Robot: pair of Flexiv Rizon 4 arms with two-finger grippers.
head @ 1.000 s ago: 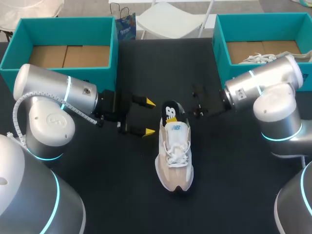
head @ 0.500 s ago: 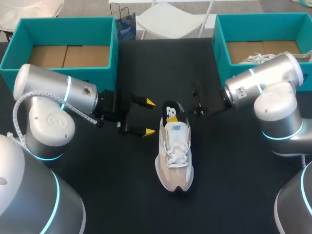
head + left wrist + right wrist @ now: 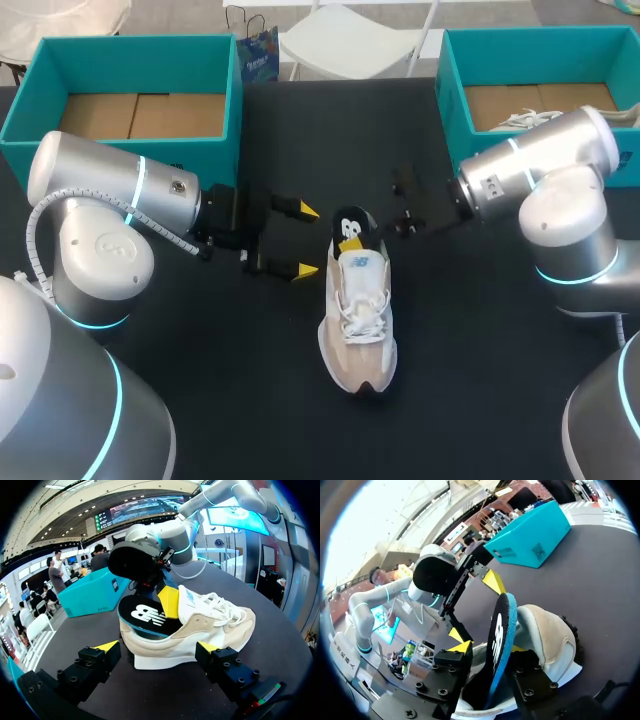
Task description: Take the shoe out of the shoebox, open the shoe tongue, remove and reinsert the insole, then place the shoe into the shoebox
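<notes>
Head view: left tool (image 3: 303, 240) spread wide, gripping nothing, just short of the shoe (image 3: 358, 320) on the worktop (image 3: 240, 400); long axis crosswise to that tool's reach, heel level with it, toe toward the robot. Left wrist view: shoe broadside ahead of the tool, insole (image 3: 145, 617) raised from the heel. Right wrist view: insole edge-on inside the right tool (image 3: 490, 648); hold cannot be told.
</notes>
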